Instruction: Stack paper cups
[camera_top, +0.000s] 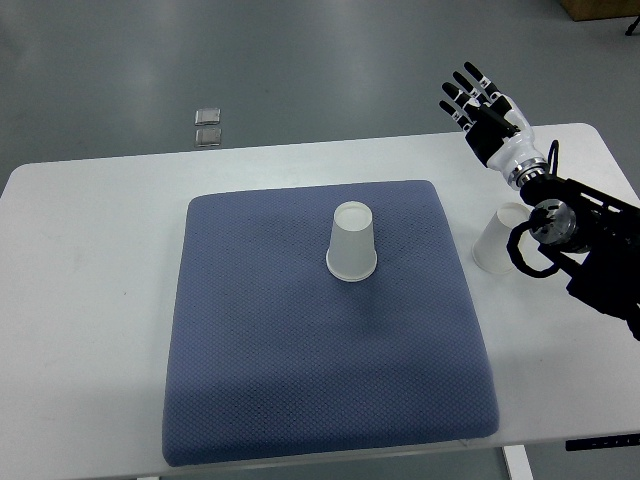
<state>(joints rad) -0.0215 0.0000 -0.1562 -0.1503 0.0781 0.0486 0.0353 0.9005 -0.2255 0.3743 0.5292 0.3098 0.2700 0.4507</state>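
Wide white rectangular bench (90, 300) fills the frame, a square blue textured fabric mat (300, 380) spread across its middle. On the mat, an upside-down white paper cup (352, 242) stands upright, rim down. A second white paper cup (495, 238) sits off the mat, partly hidden behind the black forearm. The right hand (482, 108), fingers spread and empty, hovers beyond it, so that cup lies nearer, back toward the robot.
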